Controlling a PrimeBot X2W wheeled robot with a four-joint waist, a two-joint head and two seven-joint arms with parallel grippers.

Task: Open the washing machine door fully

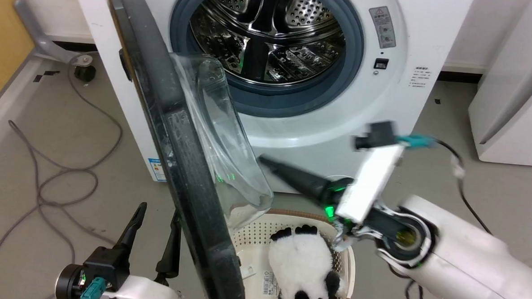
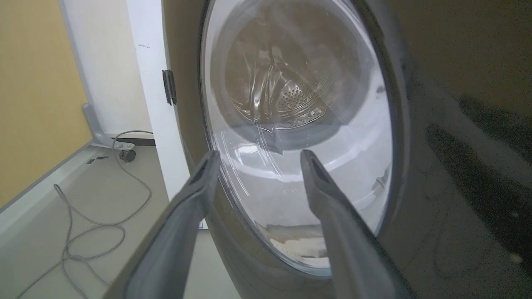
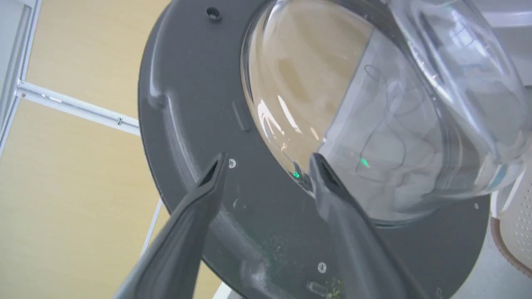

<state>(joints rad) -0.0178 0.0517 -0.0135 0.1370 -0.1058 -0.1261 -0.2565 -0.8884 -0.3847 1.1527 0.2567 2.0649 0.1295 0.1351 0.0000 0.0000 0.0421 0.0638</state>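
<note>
Now the washing machine door [image 1: 176, 154] stands wide open, swung out from the front of the washing machine [image 1: 415, 30]. The door has a fat black rim. Its clear glass bowl [image 1: 217, 138] sticks out from the side of the door that faces the right arm. Behind the door you can see the round hole, with a grey rubber ring [image 1: 353, 54] and the shiny steel drum [image 1: 271, 37] full of little holes. A small blue sticker [image 1: 158, 169] sits on the machine's corner, just behind the door's rim.

The left gripper [image 1: 160, 210] is low down, just beside the door, on its smooth outer side. Its two dark fingers are spread apart and hold nothing. One finger is very close to the rim, but I cannot tell if it touches.

The right gripper [image 3: 268, 157] is on the other side of the door, the side with the bowl. Its fingers are spread apart too, with nothing between them. They point at the door's grey inner face, close to where the bowl meets it. In the head view this arm looks blurry.

Under the door's bottom edge sits a white basket [image 1: 255, 239] with a brown rim. A black and white panda toy [image 1: 303, 263] lies in it. Grey cables [image 1: 67, 172] curl on the floor on the door's outer side.
</note>
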